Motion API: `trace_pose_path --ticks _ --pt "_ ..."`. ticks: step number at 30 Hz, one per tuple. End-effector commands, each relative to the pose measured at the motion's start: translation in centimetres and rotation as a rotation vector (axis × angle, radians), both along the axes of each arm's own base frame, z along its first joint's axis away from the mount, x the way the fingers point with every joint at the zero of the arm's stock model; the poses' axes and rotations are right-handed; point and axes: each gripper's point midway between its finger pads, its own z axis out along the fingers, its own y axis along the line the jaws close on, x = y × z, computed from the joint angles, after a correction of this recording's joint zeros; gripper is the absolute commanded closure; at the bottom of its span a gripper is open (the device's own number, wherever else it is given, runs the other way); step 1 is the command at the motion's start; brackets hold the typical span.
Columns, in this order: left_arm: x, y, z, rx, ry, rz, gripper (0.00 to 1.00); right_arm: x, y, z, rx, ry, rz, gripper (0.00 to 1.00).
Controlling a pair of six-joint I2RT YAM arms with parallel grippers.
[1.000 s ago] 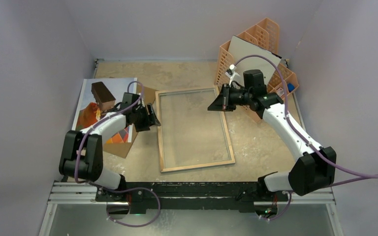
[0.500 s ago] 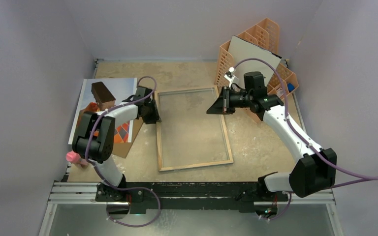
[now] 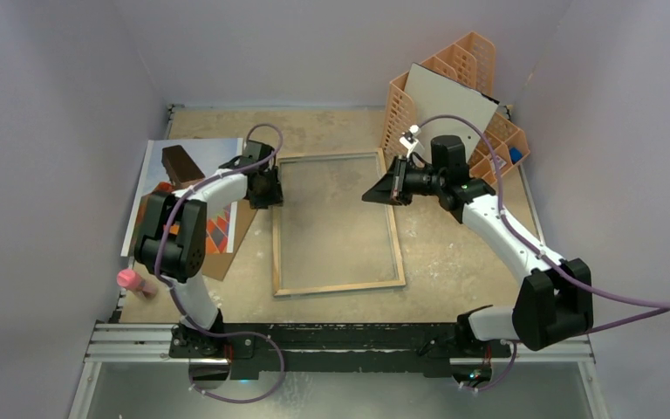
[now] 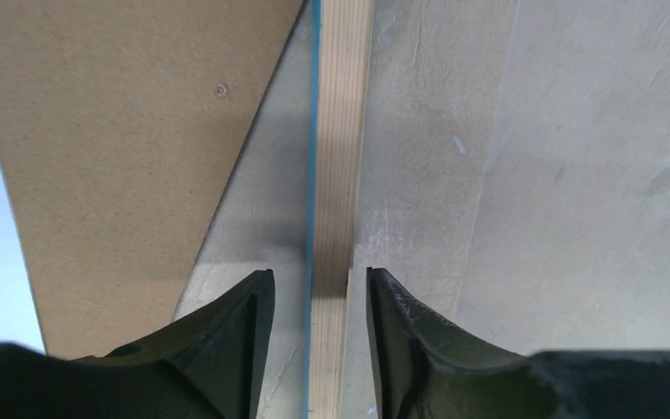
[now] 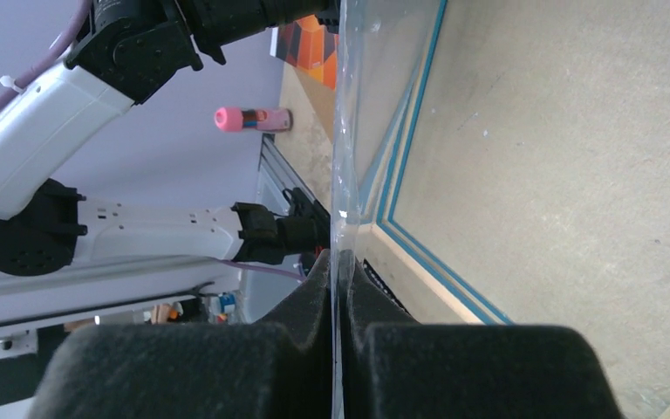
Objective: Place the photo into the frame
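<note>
- Well, the frame [image 3: 340,286] lies back-up in the middle of the table [image 3: 331,131] with its wood rim showing. The photo [image 3: 157,161] sits well off to the left, partly over a brown board [image 3: 225,260], so nothing has gone in yet.
- The right claw [image 5: 340,262] is clenched on the thin edge of the glass pane [image 5: 342,166]. The pane looks tipped up out of the frame on that side, though I can't tell how far.
- The left claw [image 4: 314,281] is spread, its fingers straddling the frame's left rail. One finger is just clear of the wood, the other a sliver clear of the blue edge.
- To my eye the job right now is handling the glass while the frame is kept from sliding.
- Done well, the left claw would first press on or close around that rail, so the frame doesn't skate on the table.
- The right claw should go slowly and keep the pane in line with its fingers. A twist could make thin glass slip or crack.
- The pane's far edge needs watching. It ought to hinge on the rim's ledge rather than drag across it.
- The photo will want a free path in from the left, and the left arm lies across it at present.
</note>
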Motion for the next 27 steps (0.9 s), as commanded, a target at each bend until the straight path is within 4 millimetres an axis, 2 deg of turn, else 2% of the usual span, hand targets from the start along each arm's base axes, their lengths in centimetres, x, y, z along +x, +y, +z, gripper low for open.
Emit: trace_pose_path --ticks 1,3,6,12,14,18,24,27 --pt "1.9 1.0 3.7 0.041 -0.068 0.047 0.50 1.3 0.5 2.4 0.070 -0.056 -0.027 1.00" --pt "1.9 1.0 4.7 0.040 -0.077 0.046 0.44 1.5 0.6 2.5 0.076 -0.084 -0.023 1.00" --pt "2.0 1.3 6.2 0.038 -0.105 0.078 0.43 1.7 0.7 2.0 0.075 -0.086 -0.018 1.00" --pt "1.9 4.8 8.2 0.167 -0.159 0.236 0.56 2.2 1.1 1.0 0.089 -0.091 -0.007 1.00" --pt "1.7 5.4 8.5 0.185 -0.172 0.260 0.59 2.2 1.2 0.7 0.098 -0.098 0.003 1.00" --pt "1.3 5.5 8.1 0.184 -0.166 0.267 0.59 2.5 1.3 -0.7 0.095 -0.076 0.003 1.00" --pt "0.9 4.6 6.4 0.150 -0.124 0.241 0.60 2.1 1.4 -2.4 0.113 -0.046 0.004 1.00" --pt "0.8 4.1 5.6 0.130 -0.107 0.221 0.60 1.7 1.6 -2.5 0.137 -0.051 0.021 1.00"
